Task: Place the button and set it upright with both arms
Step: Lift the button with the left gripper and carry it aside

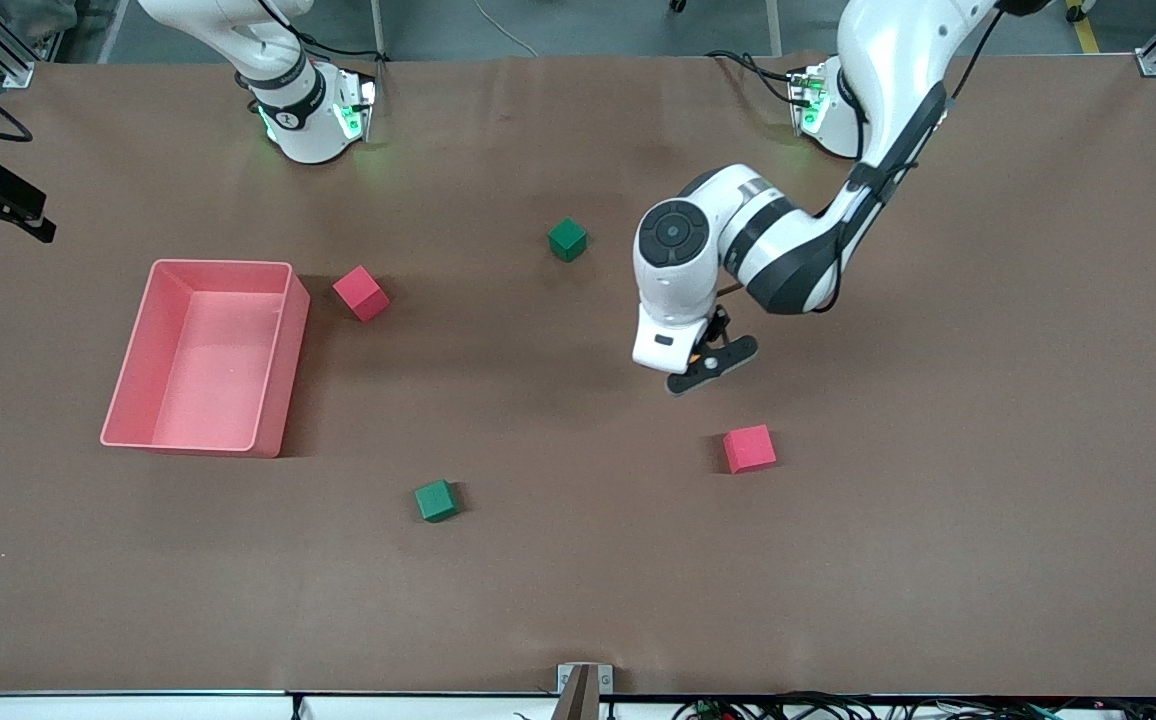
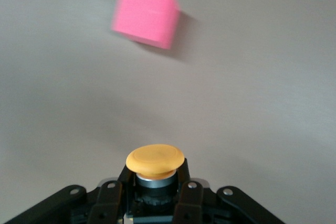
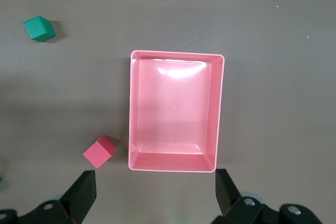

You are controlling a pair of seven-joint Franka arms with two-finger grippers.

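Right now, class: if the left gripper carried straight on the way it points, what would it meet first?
Probably bare table. The left gripper, shut on the button, points at brown surface short of the red cube.

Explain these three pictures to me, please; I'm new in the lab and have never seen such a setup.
Two white robot arms stand at a brown table. One picture looks down from a high camera; the other two come from cameras on the arms' wrists. The left hand, above the table's middle, is shut on a small button with an orange cap. The right hand waits open, high above a pink bin. On the table also lie two red cubes and two green cubes.
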